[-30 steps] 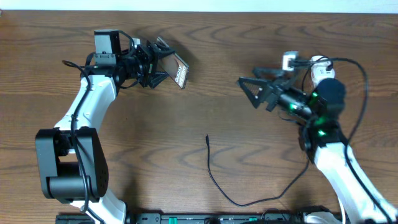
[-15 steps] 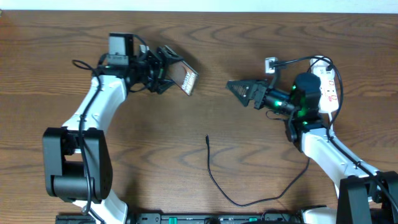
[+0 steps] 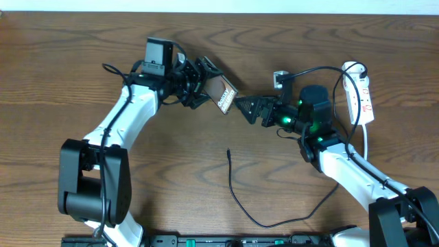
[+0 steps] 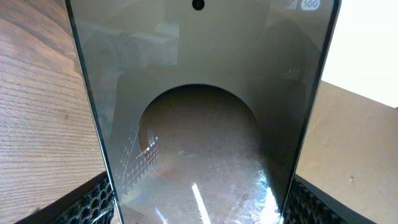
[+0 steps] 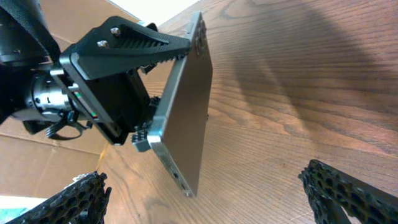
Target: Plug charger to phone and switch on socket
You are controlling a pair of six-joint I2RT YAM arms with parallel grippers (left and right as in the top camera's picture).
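The left gripper (image 3: 200, 84) is clamping the phone (image 3: 223, 95) by its long edges and holding it tilted above the table (image 3: 137, 199). The right gripper (image 3: 243, 106) is standing spread wide and empty, just beside the phone's free end. The charger (image 3: 229, 165) is lying on the table, apart from the phone. The socket (image 3: 361, 96) is lying near the right arm.

The phone (image 3: 223, 96), clamped in the left gripper (image 3: 200, 88), and the spread right gripper (image 3: 244, 110) nearly meet over the far middle of the table (image 3: 55, 82) — barely any room is left between them. Nearer the front, the wood lies open on both sides of the charger (image 3: 229, 168); the socket (image 3: 361, 96) sits far right, well apart.
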